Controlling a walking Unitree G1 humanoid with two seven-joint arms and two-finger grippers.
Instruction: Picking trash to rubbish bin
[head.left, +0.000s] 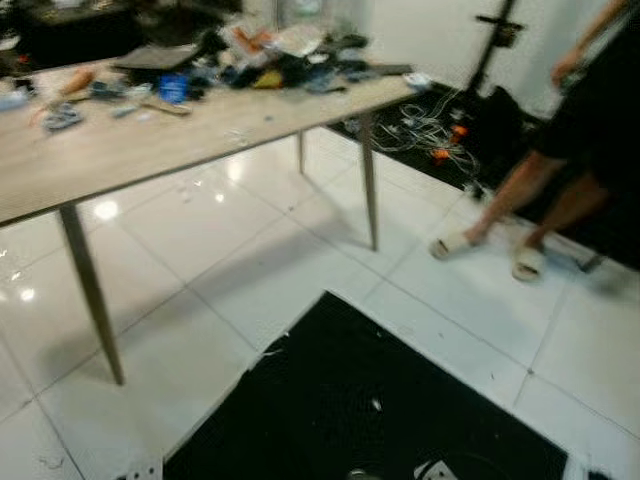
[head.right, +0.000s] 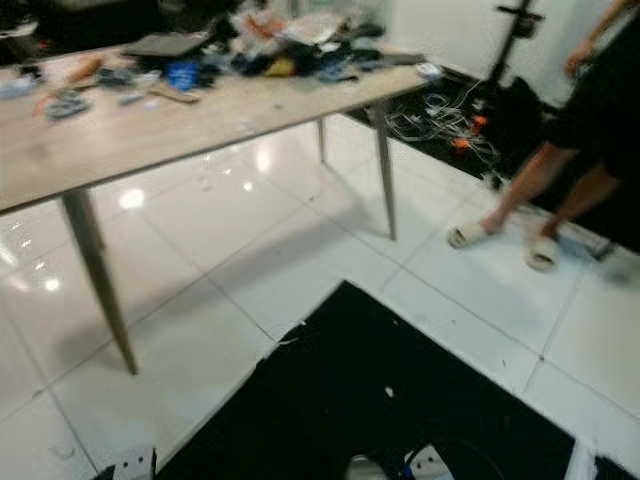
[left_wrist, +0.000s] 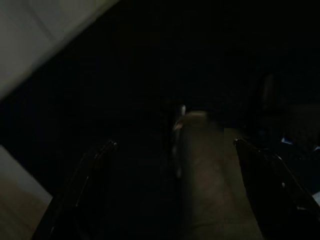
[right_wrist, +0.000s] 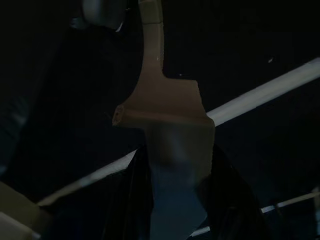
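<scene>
In the dark left wrist view my left gripper (left_wrist: 175, 144) hangs open over a black mat, fingers wide apart, with a dim brownish shape (left_wrist: 205, 170) beyond them. My right gripper (right_wrist: 177, 150) is closed around a pale beige flat piece (right_wrist: 165, 110) that sticks out past the fingertips. A long wooden table (head.left: 150, 150) ahead carries a heap of clutter (head.left: 270, 60) at its far end, with tools and small bits scattered along it. A small white scrap (head.left: 375, 404) lies on the black mat (head.left: 330, 420). The head views are blurred.
A person (head.left: 580, 140) in dark clothes and pale slippers stands on the white tiles at the right. Tangled cables (head.left: 430, 130) lie on the floor behind the table, beside a black stand (head.left: 495, 40). The table's thin legs (head.left: 90, 290) stand close on the left.
</scene>
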